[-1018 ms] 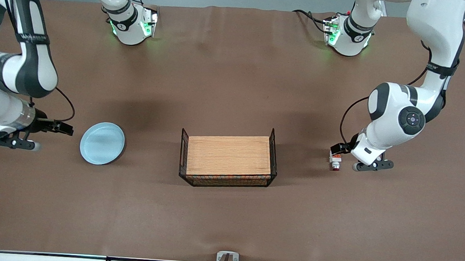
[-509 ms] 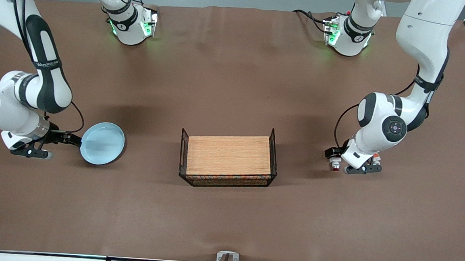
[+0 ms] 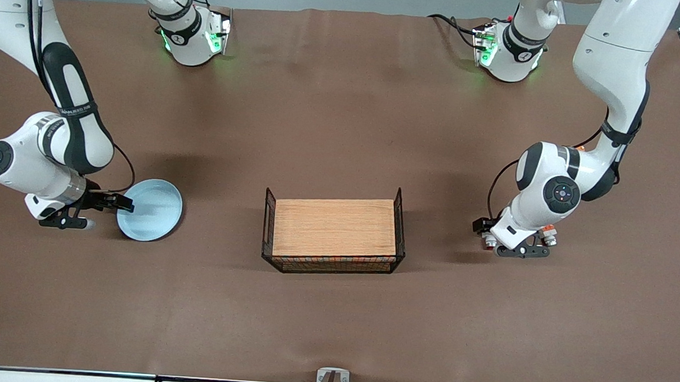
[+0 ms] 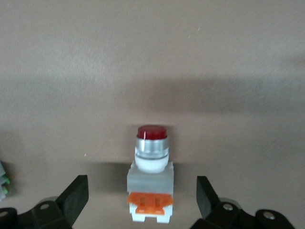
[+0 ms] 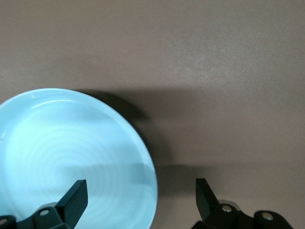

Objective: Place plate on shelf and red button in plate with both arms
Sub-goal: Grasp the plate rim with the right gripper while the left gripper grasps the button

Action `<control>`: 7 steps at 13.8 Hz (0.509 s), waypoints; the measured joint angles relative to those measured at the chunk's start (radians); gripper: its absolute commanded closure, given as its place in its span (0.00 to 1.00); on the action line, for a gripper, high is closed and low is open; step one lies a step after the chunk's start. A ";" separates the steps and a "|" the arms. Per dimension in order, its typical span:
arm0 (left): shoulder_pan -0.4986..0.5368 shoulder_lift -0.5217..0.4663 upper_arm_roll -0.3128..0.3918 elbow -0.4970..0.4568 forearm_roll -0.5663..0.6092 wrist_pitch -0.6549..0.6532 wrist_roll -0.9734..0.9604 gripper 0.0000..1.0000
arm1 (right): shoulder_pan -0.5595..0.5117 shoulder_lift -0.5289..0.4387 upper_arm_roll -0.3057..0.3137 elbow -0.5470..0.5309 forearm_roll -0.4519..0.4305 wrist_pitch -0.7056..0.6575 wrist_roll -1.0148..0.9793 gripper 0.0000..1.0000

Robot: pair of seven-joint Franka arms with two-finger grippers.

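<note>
The pale blue plate [image 3: 153, 212] lies on the table toward the right arm's end. My right gripper [image 3: 101, 212] is open at its rim, one finger over the plate's inside and the other outside the rim. In the right wrist view the plate [image 5: 71, 157] has its rim between the spread fingers of my right gripper [image 5: 140, 190]. The red button [image 3: 490, 241] lies on the table toward the left arm's end, mostly hidden under my open left gripper [image 3: 507, 239]. In the left wrist view the red button [image 4: 151, 179] lies between the fingers of my left gripper [image 4: 141, 187], untouched.
A black wire basket [image 3: 401, 218] with a wooden board [image 3: 332, 226] in it stands mid-table between the plate and the button. A similar orange-and-white unit [image 3: 546, 235] lies beside the left gripper, toward the left arm's end.
Both arms have moved toward the table's middle. The right gripper came from beside the plate to straddle its rim. The left gripper moved over the red button, which now sits between its fingers.
</note>
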 measured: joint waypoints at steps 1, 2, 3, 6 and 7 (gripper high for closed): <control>-0.002 0.006 0.000 0.011 0.000 0.003 0.000 0.00 | -0.003 0.006 0.000 0.000 0.000 0.002 -0.001 0.01; -0.003 0.011 -0.001 0.018 0.000 0.004 0.000 0.00 | -0.005 0.011 0.000 0.000 0.001 0.002 -0.002 0.03; -0.004 0.018 -0.001 0.022 0.000 0.006 0.000 0.00 | -0.007 0.015 0.000 0.000 0.002 0.002 -0.002 0.07; -0.004 0.038 -0.001 0.026 0.000 0.019 0.002 0.00 | -0.010 0.022 0.000 -0.004 0.003 0.002 -0.002 0.22; -0.004 0.042 -0.001 0.027 0.000 0.020 0.002 0.01 | -0.010 0.023 0.000 -0.005 0.004 0.002 -0.002 0.28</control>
